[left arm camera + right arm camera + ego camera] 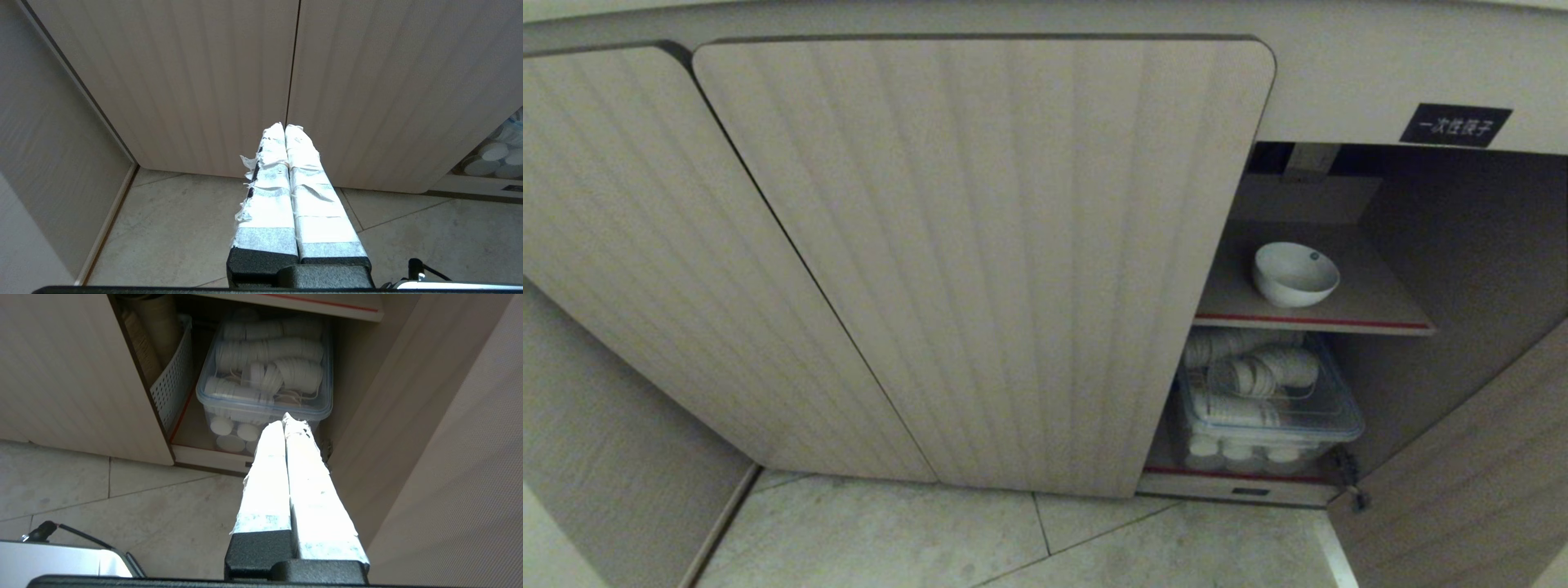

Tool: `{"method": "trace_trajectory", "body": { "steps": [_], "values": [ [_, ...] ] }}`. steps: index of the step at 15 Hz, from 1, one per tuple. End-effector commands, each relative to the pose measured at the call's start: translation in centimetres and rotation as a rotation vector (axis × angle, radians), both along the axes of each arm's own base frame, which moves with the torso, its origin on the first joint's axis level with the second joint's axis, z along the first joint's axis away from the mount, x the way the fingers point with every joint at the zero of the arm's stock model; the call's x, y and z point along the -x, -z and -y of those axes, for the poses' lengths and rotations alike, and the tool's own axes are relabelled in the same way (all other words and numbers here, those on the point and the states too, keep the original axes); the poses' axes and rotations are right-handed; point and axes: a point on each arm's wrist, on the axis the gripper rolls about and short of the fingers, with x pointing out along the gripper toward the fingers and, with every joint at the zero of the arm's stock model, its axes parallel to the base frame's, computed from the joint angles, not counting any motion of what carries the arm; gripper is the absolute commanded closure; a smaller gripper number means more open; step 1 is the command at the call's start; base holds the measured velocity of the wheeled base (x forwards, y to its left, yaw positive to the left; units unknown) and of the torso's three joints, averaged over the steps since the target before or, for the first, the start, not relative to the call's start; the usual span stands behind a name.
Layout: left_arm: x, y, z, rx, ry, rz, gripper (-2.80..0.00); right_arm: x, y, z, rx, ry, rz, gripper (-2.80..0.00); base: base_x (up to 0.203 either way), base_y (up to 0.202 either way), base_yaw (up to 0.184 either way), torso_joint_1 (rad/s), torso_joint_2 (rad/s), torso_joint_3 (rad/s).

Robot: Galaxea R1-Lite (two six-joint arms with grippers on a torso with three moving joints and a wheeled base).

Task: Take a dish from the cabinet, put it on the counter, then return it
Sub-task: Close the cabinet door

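Small round white ceramic bowl (1295, 273) on upper red-edged shelf (1372, 314) inside open beige fluted wood-grain cabinet (980, 261); upright, mouth facing up, round so no long axis. Glaze smooth, with a small dark mark inside near the rim. Clear plastic box (1270, 412) of white cups below. Left gripper (284, 127), right gripper (285, 418): tape-wrapped fingers pressed together, empty, low over tile floor (1013, 543).

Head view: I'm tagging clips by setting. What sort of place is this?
Probably a kitchen or food-service storage area: a low cabinet with one door open, a white bowl on its shelf, and a clear tub of stacked white cups below, above a tiled floor.
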Motion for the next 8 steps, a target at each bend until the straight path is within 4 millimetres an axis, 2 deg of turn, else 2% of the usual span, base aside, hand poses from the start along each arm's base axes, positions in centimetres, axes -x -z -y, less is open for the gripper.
{"method": "trace_trajectory", "body": {
  "steps": [1,8],
  "values": [
    [0.01,-0.02,0.00,0.001,0.000,0.001,0.00,0.10,0.04,0.00,-0.001,-0.001,0.013,0.00,0.000,0.000,0.000,0.000,0.00,0.000],
    [0.00,0.00,0.00,0.001,-0.002,0.001,0.00,0.10,0.04,0.00,-0.006,-0.001,0.013,0.00,0.000,0.000,0.000,0.000,0.00,0.000]
  ]
}}
